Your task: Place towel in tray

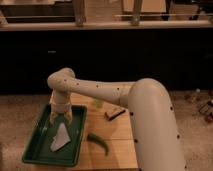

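**Towel lying in tray beneath opened gripper**

A pale, crumpled cloth towel [60,138] is seen lying inside the dark green rectangular plastic tray [37,155], toward its middle. The tray is set on the left part of a light wooden table [117,145]. The two-finger gripper [61,117] is held above the tray's far end, just over the towel's upper edge; its fingers are spread apart and nothing is gripped between them. The white robot arm [130,97] is stretched across the table from the right. A curved green pepper-like object [99,142] is placed just right of the tray, and a small dark flat item [114,114] lies farther back.
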`<state>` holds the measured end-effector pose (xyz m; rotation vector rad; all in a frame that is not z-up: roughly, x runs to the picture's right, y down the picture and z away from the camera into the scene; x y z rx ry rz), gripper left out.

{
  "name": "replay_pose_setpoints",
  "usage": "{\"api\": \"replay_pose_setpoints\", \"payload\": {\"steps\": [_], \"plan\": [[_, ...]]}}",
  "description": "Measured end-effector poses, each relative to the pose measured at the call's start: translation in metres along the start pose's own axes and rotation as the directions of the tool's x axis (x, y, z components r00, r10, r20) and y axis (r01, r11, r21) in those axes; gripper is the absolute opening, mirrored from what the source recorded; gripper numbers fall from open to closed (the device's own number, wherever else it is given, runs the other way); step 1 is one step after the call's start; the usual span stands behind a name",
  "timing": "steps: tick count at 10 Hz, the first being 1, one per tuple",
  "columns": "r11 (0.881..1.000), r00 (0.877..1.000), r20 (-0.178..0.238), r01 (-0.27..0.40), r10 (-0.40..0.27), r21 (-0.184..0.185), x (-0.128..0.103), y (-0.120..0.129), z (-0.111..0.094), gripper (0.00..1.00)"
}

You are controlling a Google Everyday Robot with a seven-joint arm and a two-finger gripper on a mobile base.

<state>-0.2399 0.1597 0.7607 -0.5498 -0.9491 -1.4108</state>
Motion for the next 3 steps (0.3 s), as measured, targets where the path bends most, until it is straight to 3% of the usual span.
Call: {"api": "replay_pose_setpoints", "payload": {"steps": [3], "plan": [[1.000,1.000,-0.012,0.003,-0.003,0.010,0.0016,0.0027,-0.0038,0.80]]}}
